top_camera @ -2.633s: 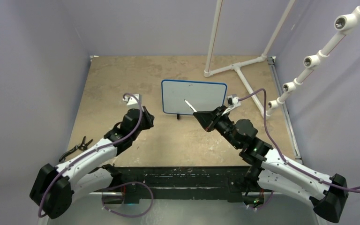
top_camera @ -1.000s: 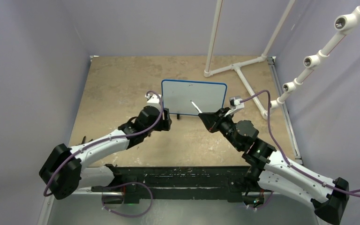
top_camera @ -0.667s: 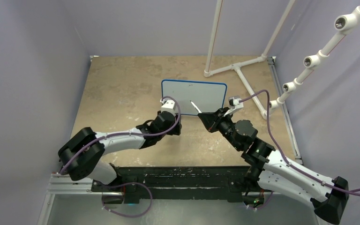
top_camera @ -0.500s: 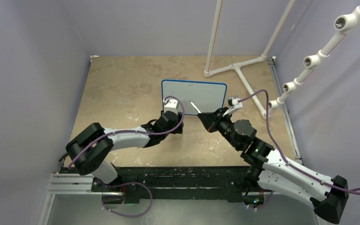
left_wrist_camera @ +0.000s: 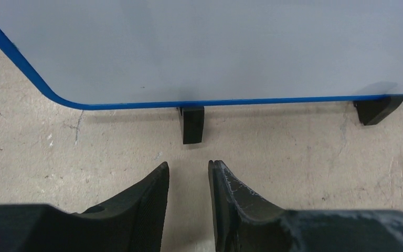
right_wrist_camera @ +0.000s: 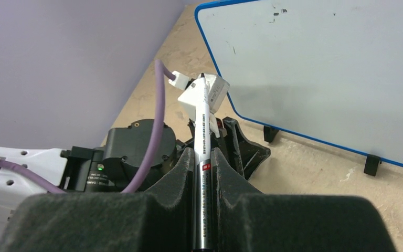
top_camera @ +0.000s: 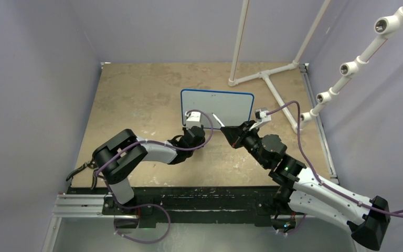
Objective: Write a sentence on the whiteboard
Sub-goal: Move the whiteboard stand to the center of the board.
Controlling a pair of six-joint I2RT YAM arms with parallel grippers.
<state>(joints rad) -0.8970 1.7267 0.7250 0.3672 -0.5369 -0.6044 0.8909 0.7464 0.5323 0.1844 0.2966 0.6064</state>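
Left wrist: left fingers (left_wrist_camera: 152, 194) narrowly apart, empty (near whiteboard (left_wrist_camera: 215, 47) foot (left_wrist_camera: 192, 124)); right fingers (right_wrist_camera: 178, 168) clamp marker (right_wrist_camera: 203, 136).

The whiteboard (top_camera: 218, 107) blocked the middle of the table (top_camera: 131, 89). White pipes (top_camera: 265, 75) filled the far right corner. The far left was open.

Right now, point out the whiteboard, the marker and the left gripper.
whiteboard (top_camera: 231, 105), top external view, white face.
marker (right_wrist_camera: 202, 131), right wrist view, white barrel.
left gripper (left_wrist_camera: 188, 167), left wrist view, midway between fingertips.
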